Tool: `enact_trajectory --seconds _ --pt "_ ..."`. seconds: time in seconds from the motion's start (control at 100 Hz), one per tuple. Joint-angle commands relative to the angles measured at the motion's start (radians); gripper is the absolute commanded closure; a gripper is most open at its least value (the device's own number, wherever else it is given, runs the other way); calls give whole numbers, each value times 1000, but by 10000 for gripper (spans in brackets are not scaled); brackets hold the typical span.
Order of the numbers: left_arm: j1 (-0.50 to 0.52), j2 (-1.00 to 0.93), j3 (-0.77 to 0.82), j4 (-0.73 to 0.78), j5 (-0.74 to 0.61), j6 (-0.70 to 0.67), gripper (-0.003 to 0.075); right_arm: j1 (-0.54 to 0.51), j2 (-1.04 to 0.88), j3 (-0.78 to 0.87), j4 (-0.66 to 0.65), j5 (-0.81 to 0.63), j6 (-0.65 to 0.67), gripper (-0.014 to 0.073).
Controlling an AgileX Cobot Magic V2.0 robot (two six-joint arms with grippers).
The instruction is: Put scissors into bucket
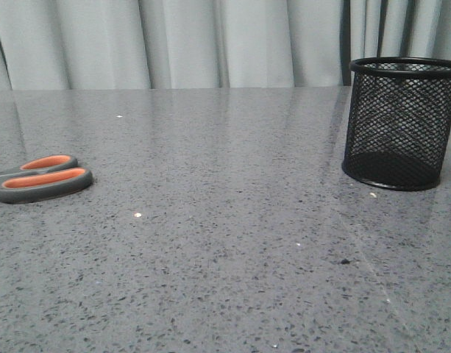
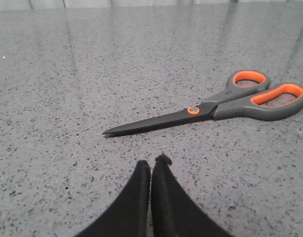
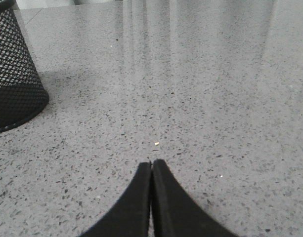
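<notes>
The scissors (image 1: pixel 41 179), grey handles with orange inner loops and dark blades, lie flat at the table's left edge; only the handles show in the front view. In the left wrist view the whole scissors (image 2: pixel 210 107) lie closed, a short way ahead of my left gripper (image 2: pixel 151 164), which is shut and empty. The bucket (image 1: pixel 402 123), a black wire-mesh cup, stands upright at the right of the table; part of it also shows in the right wrist view (image 3: pixel 13 74). My right gripper (image 3: pixel 151 164) is shut and empty, over bare table beside the bucket. Neither gripper shows in the front view.
The grey speckled tabletop (image 1: pixel 225 243) stretches between scissors and bucket. Pale curtains (image 1: pixel 210 44) hang behind the table's far edge. A few small light crumbs (image 1: pixel 137 215) lie on the surface.
</notes>
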Motion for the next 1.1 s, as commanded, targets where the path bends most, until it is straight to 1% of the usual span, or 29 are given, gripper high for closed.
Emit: enact_trajectory --seconds 0.0,0.9,1.04,1.09 --pt "2 -28 41 -8 -47 -4 740 -6 -18 5 -14 -27 -1 638" --pt "2 -28 41 -8 -47 -4 740 -6 -18 5 -14 -27 -1 638" --pt "2 -28 41 -8 -47 -4 740 -6 -18 5 -16 -37 -1 638" --pt "2 -28 41 -8 -47 -4 740 -6 -18 5 -39 -65 -1 638"
